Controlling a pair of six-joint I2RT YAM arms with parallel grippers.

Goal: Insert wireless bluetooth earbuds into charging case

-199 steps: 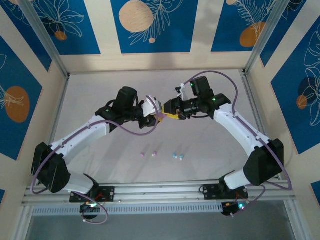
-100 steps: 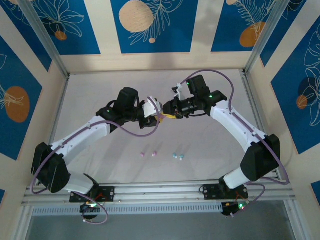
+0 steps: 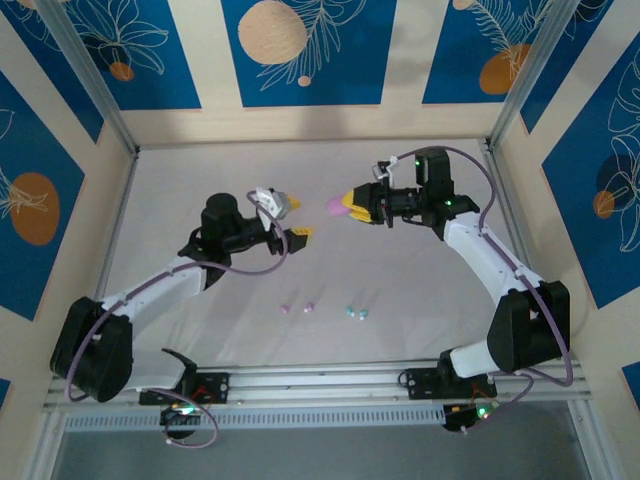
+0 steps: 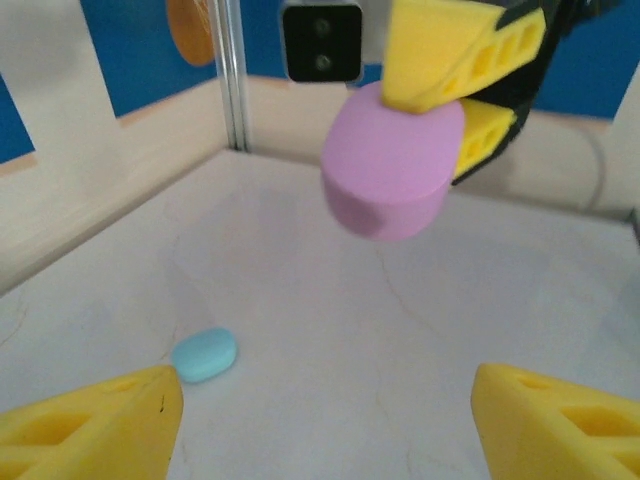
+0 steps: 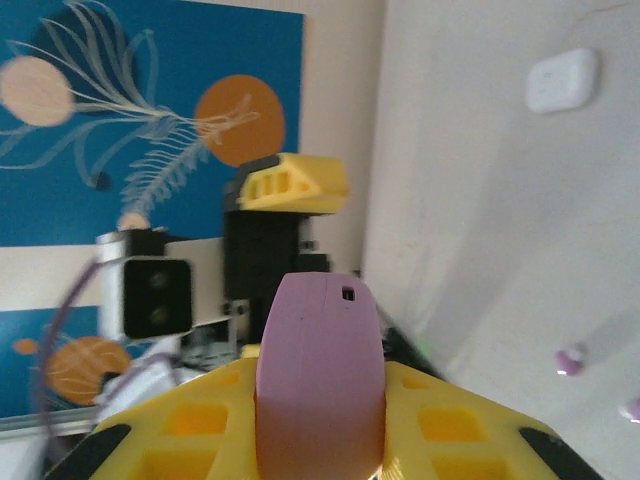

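You've got a left arm (image 3: 160, 285) and a right arm (image 3: 480, 250) built alike, white shells over the long links, chunky black joint housings, lilac cables (image 3: 250, 269) looping loosely alongside, and yellow fingers (image 4: 90, 425) with slotted, ribbed sides

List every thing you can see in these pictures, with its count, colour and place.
pink case: one, pink, in the air in the right gripper
teal case: one, teal, on the table
white case: one, white, on the table
pink buds: two, pink, on the table near the arm bases
teal buds: two, teal, right of the pink buds
table: one, whitish, under everything
left gripper: one, yellow fingers, open, empty
right gripper: one, yellow fingers, shut on the pink case
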